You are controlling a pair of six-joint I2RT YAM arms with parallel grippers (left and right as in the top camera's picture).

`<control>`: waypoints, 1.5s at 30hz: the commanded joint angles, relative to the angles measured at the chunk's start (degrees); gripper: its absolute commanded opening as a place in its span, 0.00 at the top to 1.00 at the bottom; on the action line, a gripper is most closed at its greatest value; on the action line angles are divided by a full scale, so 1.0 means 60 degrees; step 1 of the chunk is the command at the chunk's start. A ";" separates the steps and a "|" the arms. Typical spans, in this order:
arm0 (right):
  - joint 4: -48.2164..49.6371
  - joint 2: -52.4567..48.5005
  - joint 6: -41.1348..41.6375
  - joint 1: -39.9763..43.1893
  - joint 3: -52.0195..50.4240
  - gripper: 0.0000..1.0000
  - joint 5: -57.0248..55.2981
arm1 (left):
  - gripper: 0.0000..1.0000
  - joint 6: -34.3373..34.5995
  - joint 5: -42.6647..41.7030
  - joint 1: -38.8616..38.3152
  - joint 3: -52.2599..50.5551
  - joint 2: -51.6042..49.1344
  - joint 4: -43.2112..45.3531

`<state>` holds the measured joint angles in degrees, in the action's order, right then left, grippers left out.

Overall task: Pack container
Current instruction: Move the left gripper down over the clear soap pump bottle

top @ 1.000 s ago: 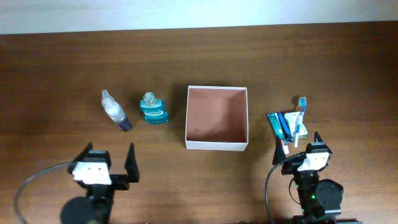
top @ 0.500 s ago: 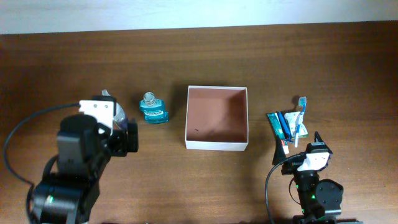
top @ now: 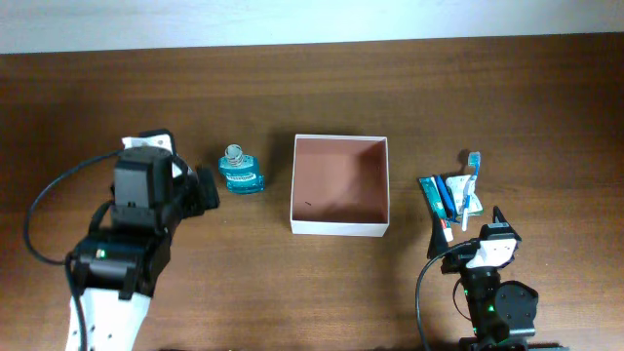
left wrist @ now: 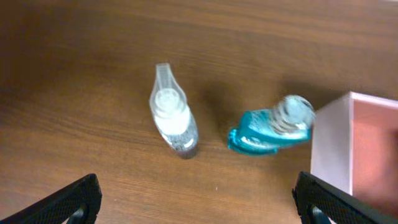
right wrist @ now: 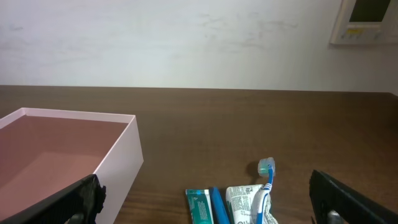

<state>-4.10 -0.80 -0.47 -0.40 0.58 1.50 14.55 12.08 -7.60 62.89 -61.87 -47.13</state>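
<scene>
Matt wood-grain table; thin matt card container; glossy teal plastic bottle.

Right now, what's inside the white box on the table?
Nothing is packed in it. The box shows only its bare reddish-brown floor with one tiny dark speck. The overhead view takes in the whole floor, so nothing inside is covered.

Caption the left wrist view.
Open left tool above a clear spray bottle and a teal bottle beside the container.
</scene>
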 commanded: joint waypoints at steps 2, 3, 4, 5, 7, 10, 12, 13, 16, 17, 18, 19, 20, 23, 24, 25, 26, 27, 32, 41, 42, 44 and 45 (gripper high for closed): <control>-0.0047 0.0073 -0.0066 0.0080 -0.0044 0.02 -0.0047 | 0.01 0.0790 0.0211 0.0561 0.0153 -0.0703 0.0259; -0.0047 0.0073 -0.0066 0.0076 -0.0044 0.02 -0.0044 | 0.01 0.0790 0.0211 0.0681 0.0153 -0.0860 0.0317; -0.0047 0.0073 -0.0062 0.0076 -0.0044 0.02 -0.0047 | 0.01 0.0790 0.0211 0.0845 0.0153 -0.1071 0.0437; -0.0044 0.0073 -0.0066 0.0080 -0.0044 0.02 -0.0044 | 0.01 0.0790 0.0211 0.0969 0.0153 -0.1231 0.0510; -0.0047 0.0073 -0.0066 0.0080 -0.0044 0.02 -0.0044 | 0.01 0.0790 0.0208 0.1104 0.0153 -0.1475 0.0619; -0.0044 0.0073 -0.0062 0.0080 -0.0044 0.02 -0.0044 | 0.01 0.0787 0.0219 0.1115 0.0153 -0.1759 0.0794; -0.0044 0.0073 -0.0066 0.0076 -0.0044 0.02 -0.0044 | 0.01 0.0783 0.0233 0.1115 0.0153 -0.1894 0.1005; -0.0044 0.0073 -0.0062 0.0076 -0.0044 0.02 -0.0047 | 0.01 0.0783 0.0259 0.1115 0.0153 -0.1956 0.1096; -0.0044 0.0073 -0.0066 0.0076 -0.0044 0.02 -0.0044 | 0.01 0.0787 0.0561 0.1118 0.0153 -0.2208 0.1417; -0.0047 0.0073 -0.0062 0.0080 -0.0044 0.02 -0.0047 | 0.01 0.0787 0.0561 0.1118 0.0153 -0.2299 0.1523; -0.0044 0.0073 -0.0066 0.0076 -0.0044 0.02 -0.0044 | 0.01 0.0787 0.0550 0.1115 0.0153 -0.2401 0.1614; -0.0044 0.0073 -0.0066 0.0076 -0.0044 0.02 -0.0044 | 0.01 0.0787 0.0532 0.1115 0.0153 -0.2503 0.1661; -0.0044 0.0073 -0.0066 0.0076 -0.0044 0.02 -0.0047 | 0.01 0.0787 0.0535 0.1115 0.0153 -0.2590 0.1687; -0.0047 0.0073 -0.0062 0.0076 -0.0044 0.02 -0.0044 | 0.01 0.0783 0.0543 0.1118 0.0153 -0.2900 0.1810; -0.0047 0.0073 -0.0066 0.0080 -0.0044 0.02 -0.0044 | 0.01 0.0783 0.0543 0.1118 0.0153 -0.2991 0.1869; -0.0047 0.0073 -0.0066 0.0080 -0.0044 0.02 -0.0047 | 0.01 0.0780 0.0543 0.1118 0.0153 -0.3085 0.1942; -0.0044 0.0073 -0.0066 0.0076 -0.0044 0.02 -0.0044 | 0.01 0.0780 0.0557 0.1118 0.0153 -0.3151 0.2004; -0.0047 0.0073 -0.0062 0.0080 -0.0044 0.02 -0.0044 | 0.01 0.0780 0.0568 0.1118 0.0153 -0.3220 0.2065; -0.0047 0.0073 -0.0062 0.0080 -0.0044 0.02 -0.0044 | 0.01 0.0707 0.0561 0.1118 0.0153 -0.3432 0.2262; -0.0047 0.0073 -0.0066 0.0080 -0.0044 0.02 -0.0047 | 0.17 0.0707 0.0561 0.1118 0.0153 -0.3625 0.2313; -0.0044 0.0073 -0.0066 0.0076 -0.0044 0.02 -0.0047 | 0.19 0.0710 0.0557 0.1118 0.0153 -0.3625 0.2342; -0.0044 0.0073 -0.0062 0.0076 -0.0044 0.01 -0.0044 | 0.30 0.0710 0.0528 0.1115 0.0153 -0.3636 0.2408; -0.0044 0.0073 -0.0066 0.0080 -0.0044 0.02 -0.0044 | 0.34 0.0710 0.0532 0.1118 0.0153 -0.3636 0.2452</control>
<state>-4.10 -0.80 -0.49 -0.40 0.58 1.50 18.85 14.46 -1.08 62.92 -83.15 -32.99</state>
